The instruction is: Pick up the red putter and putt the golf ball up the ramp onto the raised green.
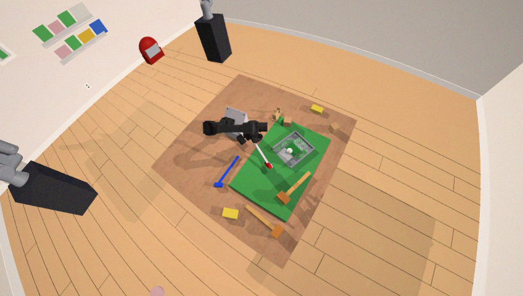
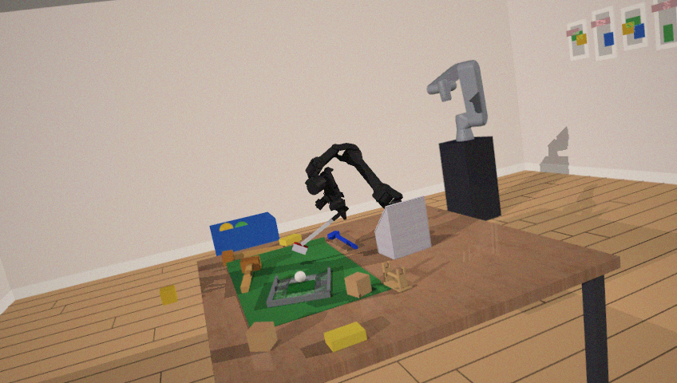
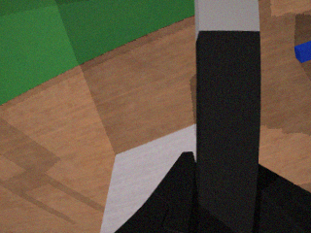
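Note:
My gripper (image 1: 255, 139) (image 2: 340, 213) (image 3: 207, 161) is shut on the black grip of the red putter (image 1: 261, 155) (image 2: 317, 231) (image 3: 227, 97). The putter's white shaft slants down to its red and white head, which is over the green mat, short of the ramp. The white golf ball (image 1: 289, 150) (image 2: 299, 276) is at the upper end of the grey ramp (image 1: 282, 156), by the edge of the raised green (image 1: 295, 148) (image 2: 303, 287). Whether it rests on the ramp or on the green, or is moving, I cannot tell. The ball and putter head are outside the wrist view.
A blue putter (image 1: 228, 170) (image 2: 346, 240) lies beside the green mat (image 1: 245, 179) (image 2: 261, 313). One orange mallet (image 1: 298, 183) lies on the mat, another (image 1: 260, 217) beyond its edge. Yellow blocks (image 1: 230, 213) (image 2: 345, 336), wooden blocks (image 2: 358, 284) (image 2: 261, 336) and a small wooden stand (image 2: 395, 277) surround it.

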Motion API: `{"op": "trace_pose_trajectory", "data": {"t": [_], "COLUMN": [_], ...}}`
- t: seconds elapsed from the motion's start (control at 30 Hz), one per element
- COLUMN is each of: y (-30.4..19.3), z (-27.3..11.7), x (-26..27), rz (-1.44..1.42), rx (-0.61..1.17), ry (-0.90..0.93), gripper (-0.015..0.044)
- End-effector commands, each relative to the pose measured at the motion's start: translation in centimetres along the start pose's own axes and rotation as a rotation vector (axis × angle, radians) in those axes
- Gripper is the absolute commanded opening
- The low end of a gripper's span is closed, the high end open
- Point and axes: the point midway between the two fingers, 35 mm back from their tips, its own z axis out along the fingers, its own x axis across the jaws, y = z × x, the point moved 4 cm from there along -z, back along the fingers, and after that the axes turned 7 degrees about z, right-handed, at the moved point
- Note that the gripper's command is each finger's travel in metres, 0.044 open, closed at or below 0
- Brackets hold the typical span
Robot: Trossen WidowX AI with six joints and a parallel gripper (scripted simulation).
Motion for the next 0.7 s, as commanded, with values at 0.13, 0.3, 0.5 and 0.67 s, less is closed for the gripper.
{"op": "trace_pose_trajectory", "data": {"t": [0.13,0.3,0.5,0.67], "y": [-0.09,-0.09,-0.09,-0.09], "z": [-0.35,-0.35,-0.35,-0.35], "x": [0.01,0.01,0.01,0.01], "rz": [0.000,0.000,0.000,0.000], "rx": [-0.002,-0.002,-0.002,-0.002], "ry": [0.002,0.002,0.002,0.002], "gripper": [0.0000,0.0000,0.0000,0.0000]}}
